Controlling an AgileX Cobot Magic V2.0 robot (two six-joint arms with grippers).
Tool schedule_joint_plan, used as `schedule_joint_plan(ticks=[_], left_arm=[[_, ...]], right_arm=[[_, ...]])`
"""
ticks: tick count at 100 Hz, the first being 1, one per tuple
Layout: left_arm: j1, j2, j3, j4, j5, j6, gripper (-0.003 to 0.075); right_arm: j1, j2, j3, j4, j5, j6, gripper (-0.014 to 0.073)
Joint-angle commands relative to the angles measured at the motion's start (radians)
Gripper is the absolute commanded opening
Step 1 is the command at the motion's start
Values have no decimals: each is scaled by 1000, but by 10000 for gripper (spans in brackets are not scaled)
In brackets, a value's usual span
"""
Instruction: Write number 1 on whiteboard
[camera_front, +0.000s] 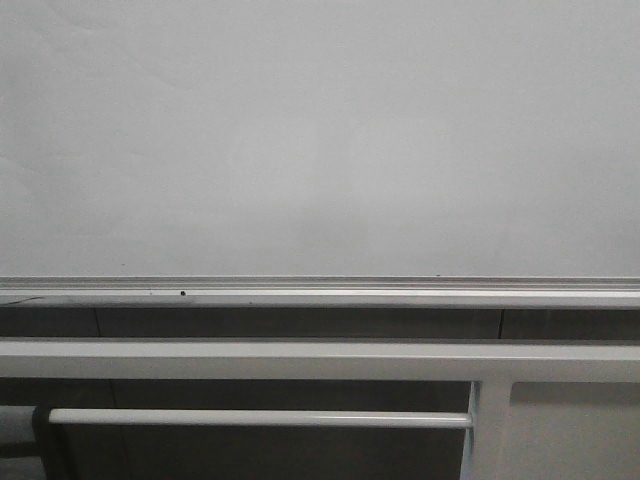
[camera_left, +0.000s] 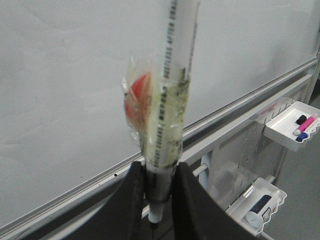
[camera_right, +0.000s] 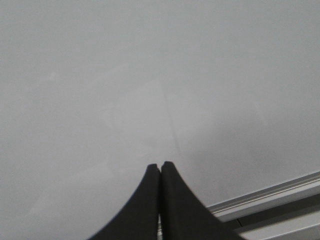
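Observation:
The whiteboard (camera_front: 320, 140) fills the front view, plain and glossy, with its silver bottom rail (camera_front: 320, 285). No black stroke of the number 1 shows on it in any view. Neither gripper shows in the front view. In the left wrist view my left gripper (camera_left: 160, 167) is shut on a marker (camera_left: 167, 100) wrapped in yellowed tape, held in front of the whiteboard (camera_left: 65, 75) and apart from it. In the right wrist view my right gripper (camera_right: 160, 165) is shut and empty, close to the whiteboard (camera_right: 150, 60), where only a faint grey line (camera_right: 169, 117) shows.
A tiny black dot (camera_front: 183, 293) sits on the rail. Grey metal frame bars (camera_front: 300, 360) run below the board. A white tray (camera_left: 295, 125) with coloured markers and a lower tray (camera_left: 260, 205) with an eraser hang on the frame to the right.

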Motion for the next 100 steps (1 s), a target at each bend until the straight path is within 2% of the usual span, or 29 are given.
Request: schedule_joint_plan(ticks=[1,23,30,58,64,69,80,91,100], left_arm=[[-9,0,-39,4,-63,-9,-20],[-9,2,-39,6,-61,-9,-20],[-9,2,-50,28,-24,-9,-20],[-9,2,-185,120,360,-9,-20],[-9,2,-206,128,437,-9,-20],[-9,2,-217,133,490,-3,-20],[-9,5,-228,136,579,-2,-20],[-9,19,-231,136,601,-2,-20],[-9,37,-238,136,605,15,-20]], right_arm=[[-4,-9,21,3,-61,-3,-64],[-4,-9,21,3,-61,-3,-64],[-4,-9,21,3,-61,-3,-64],[-4,-9,21,3,-111,-3,-64],[-4,-9,21,36,-116,-3,-64],[-4,-9,21,89,-97,-3,-64],[-4,-9,19,314,-24,-3,-64],[4,-9,-18,328,113,-38,-64],[29,-9,-78,337,191,-186,-64]])
